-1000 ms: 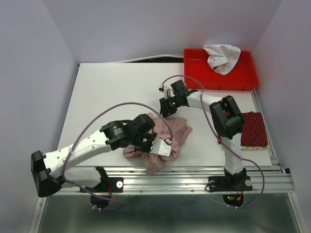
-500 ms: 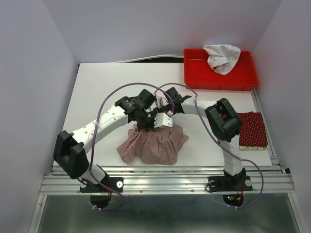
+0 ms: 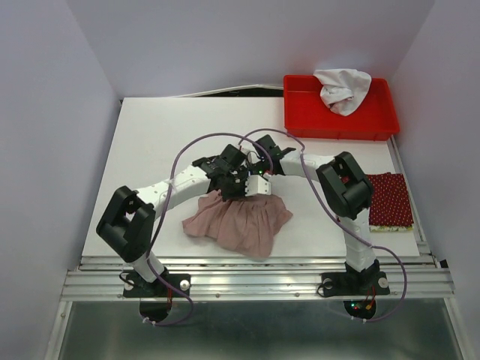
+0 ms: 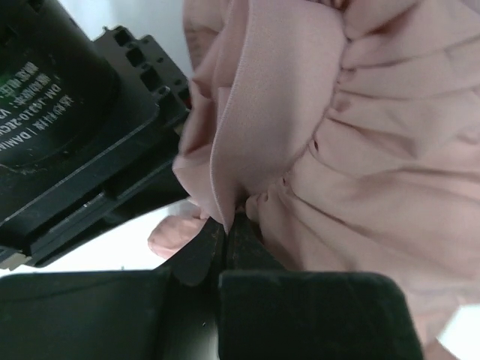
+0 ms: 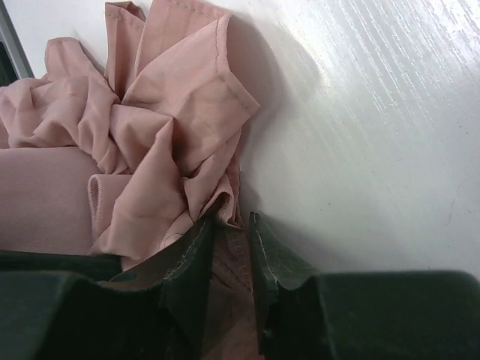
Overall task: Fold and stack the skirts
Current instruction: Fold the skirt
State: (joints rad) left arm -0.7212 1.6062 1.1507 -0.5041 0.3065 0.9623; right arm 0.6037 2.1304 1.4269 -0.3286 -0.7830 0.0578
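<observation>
The white table [image 3: 165, 135] stretches out in front of me. The dusty-pink pleated skirt [image 3: 240, 225] is the biggest thing on it. It sits near the front edge at the middle, fanned out toward my bases, with its gathered top raised where my two wrists meet. At the far right corner stands the red tray [image 3: 337, 135], with a crumpled white cloth [image 3: 341, 88] lying in it. The dark red dotted skirt [image 3: 391, 199] lies flat at the right edge of the table, beside my right arm and well apart from the pink one.

My left gripper [image 4: 225, 225] is pinched fully together on a fold of the pink skirt's smooth waistband, and the pleats spill away to the right of the fingers. My right gripper [image 5: 232, 221] has its jaws only narrowly apart. Pink fabric is caught between them, close above the tabletop, with loose folds bunched just beyond the fingertips.
</observation>
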